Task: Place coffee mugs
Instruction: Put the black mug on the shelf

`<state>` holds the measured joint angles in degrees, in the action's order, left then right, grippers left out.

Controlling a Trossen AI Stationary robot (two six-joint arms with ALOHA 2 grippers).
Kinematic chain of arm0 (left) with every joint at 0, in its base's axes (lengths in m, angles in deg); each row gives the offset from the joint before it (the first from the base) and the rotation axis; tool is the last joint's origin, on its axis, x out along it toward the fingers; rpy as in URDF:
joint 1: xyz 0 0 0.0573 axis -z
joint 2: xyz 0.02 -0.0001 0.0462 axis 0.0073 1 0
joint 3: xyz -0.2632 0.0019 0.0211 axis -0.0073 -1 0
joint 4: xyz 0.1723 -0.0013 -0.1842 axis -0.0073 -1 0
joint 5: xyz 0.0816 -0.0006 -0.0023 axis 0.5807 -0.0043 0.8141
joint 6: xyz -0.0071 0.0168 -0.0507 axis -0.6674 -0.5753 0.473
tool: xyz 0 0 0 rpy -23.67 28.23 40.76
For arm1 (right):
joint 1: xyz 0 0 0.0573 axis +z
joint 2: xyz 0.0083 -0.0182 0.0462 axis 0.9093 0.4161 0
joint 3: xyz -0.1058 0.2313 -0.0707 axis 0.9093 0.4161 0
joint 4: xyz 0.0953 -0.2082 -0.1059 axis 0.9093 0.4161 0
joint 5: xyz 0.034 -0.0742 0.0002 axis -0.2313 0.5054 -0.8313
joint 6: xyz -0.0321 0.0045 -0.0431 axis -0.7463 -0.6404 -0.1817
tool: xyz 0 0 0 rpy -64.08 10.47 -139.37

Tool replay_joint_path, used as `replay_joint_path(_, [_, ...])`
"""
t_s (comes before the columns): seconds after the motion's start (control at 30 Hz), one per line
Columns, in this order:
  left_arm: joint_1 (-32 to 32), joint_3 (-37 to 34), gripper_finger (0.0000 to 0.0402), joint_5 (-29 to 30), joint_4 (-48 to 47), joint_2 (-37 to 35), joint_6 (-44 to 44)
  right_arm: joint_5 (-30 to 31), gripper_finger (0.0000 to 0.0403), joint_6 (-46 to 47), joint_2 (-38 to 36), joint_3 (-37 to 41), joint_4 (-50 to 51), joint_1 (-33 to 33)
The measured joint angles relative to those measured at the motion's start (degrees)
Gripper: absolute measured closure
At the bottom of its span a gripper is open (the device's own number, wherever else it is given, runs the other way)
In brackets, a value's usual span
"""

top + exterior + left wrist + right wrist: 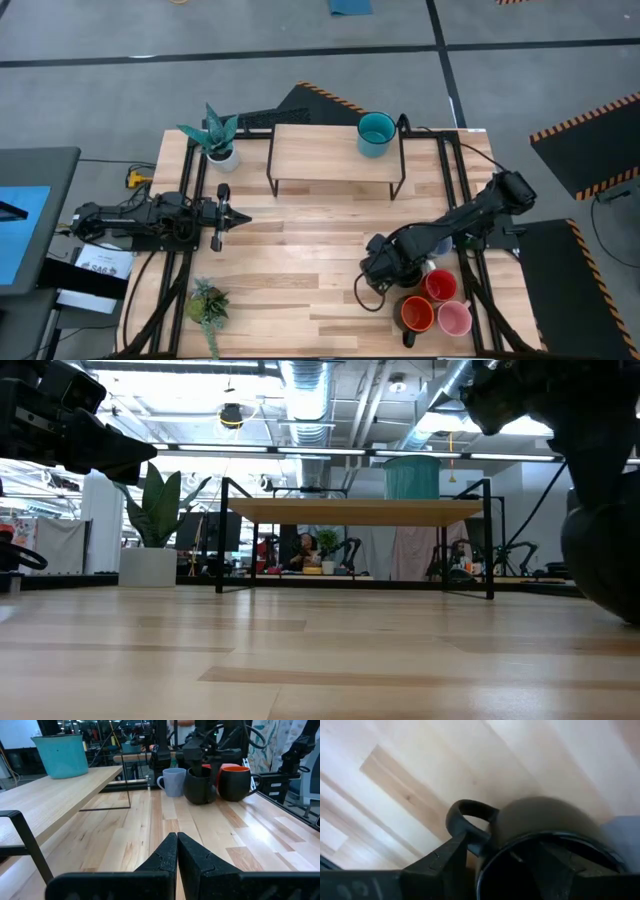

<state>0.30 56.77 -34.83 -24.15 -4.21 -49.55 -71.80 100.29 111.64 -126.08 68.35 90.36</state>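
Overhead looks straight down, low level across the boards, each wrist camera past its own fingers; three share the teal pot on the shelf.

Counted: five handled ceramic mugs in all — one grey-blue [172, 781], one black [200, 785], one red [439, 285], one pink [455, 319], one dark with orange inside [416, 314]. Two green plants [216, 132] [207, 305].

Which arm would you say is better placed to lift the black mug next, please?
The right: the right gripper is already down over the black mug, one finger inside its rim. The left gripper waits shut across the table.
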Motion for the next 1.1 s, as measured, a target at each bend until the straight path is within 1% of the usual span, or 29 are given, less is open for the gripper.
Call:
replay_joint_path(0.43, [0.01,-0.01,0.0401,0.02,0.0,0.02,0.0,2.35,0.0177,2.52,-4.82,0.11,0.93,-0.24])
replay_joint_path(0.63, [0.01,-0.01,0.0402,0.0,0.0,0.0,0.0,4.57,0.0177,6.36,-3.61,0.11,4.02,-0.24])
replay_joint_path(0.97, [-0.01,-0.01,0.0401,0.01,0.0,0.0,0.0,6.98,0.0178,7.17,-1.06,0.11,2.82,-0.24])
replay_joint_path(1.1, [0.01,0.0,0.0402,0.01,0.0,0.0,0.0,8.96,0.0199,7.99,-1.15,0.07,2.8,-0.24])
